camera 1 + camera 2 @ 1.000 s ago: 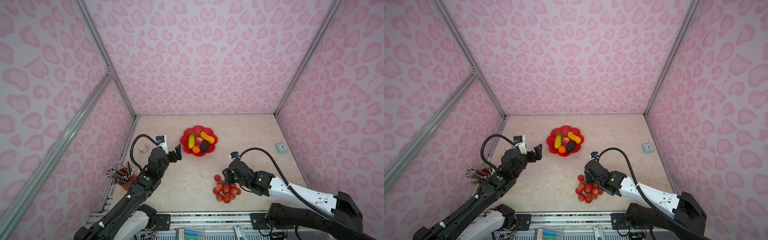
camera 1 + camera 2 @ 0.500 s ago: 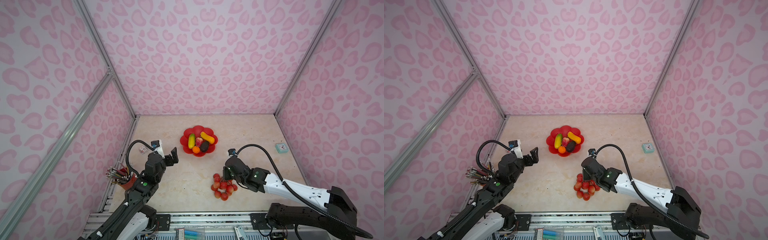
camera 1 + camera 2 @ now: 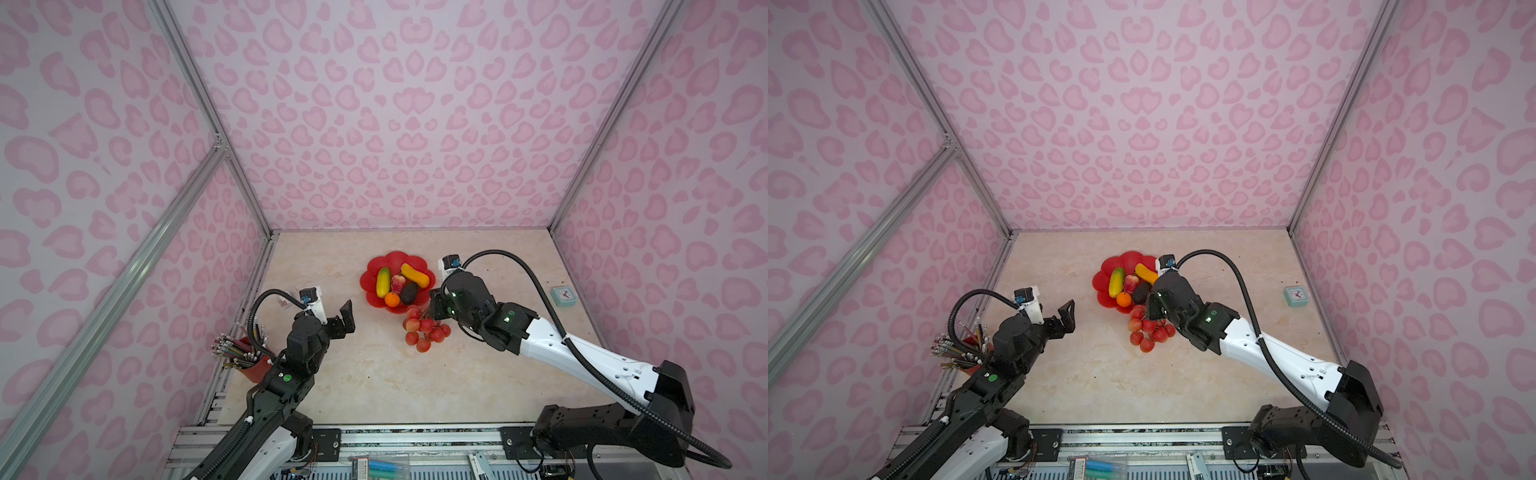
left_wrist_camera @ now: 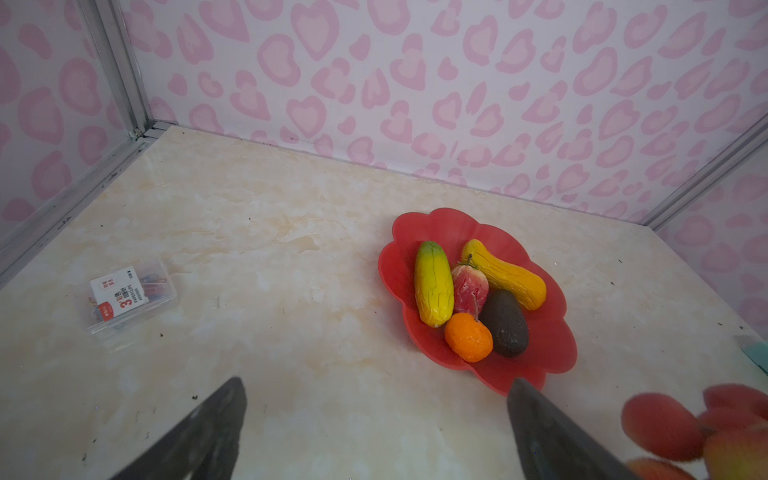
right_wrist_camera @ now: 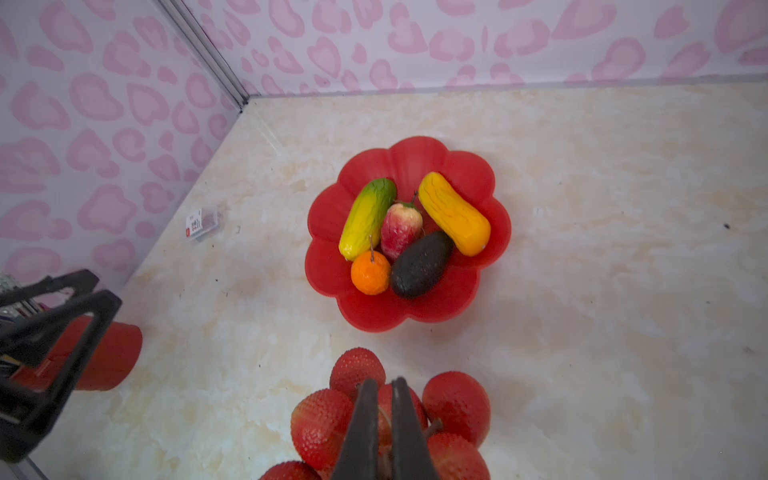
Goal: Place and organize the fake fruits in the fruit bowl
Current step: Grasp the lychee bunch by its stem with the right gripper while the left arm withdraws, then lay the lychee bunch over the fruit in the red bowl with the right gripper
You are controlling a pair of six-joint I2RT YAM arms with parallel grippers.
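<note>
Fruit bowl: red dish with a petal rim, on the marble tabletop, near the middle of both top views and slightly toward the back wall.
Fruits in the bowl: green-yellow mango on the left, orange-yellow mango at the upper right, and the apple between them. The orange lies at the lower edge with the avocado just to its right. All five are packed together and touching.
Lychee bunch: outside the bowl, just below its lower-right rim in both top views. It hangs clear of the tabletop.
Right gripper: jaws pinched almost together on the bunch's thin stem, with lychees clustered around and under the fingers.
Left gripper: jaws spread wide with nothing between them, over bare tabletop to the left of the bowl and apart from all the fruit.
Teal clock: near the right edge of the tabletop, well apart from the bowl.
Red pencil cup: at the left edge, beside the left arm.
Paper clip box: on the tabletop near the left wall.
</note>
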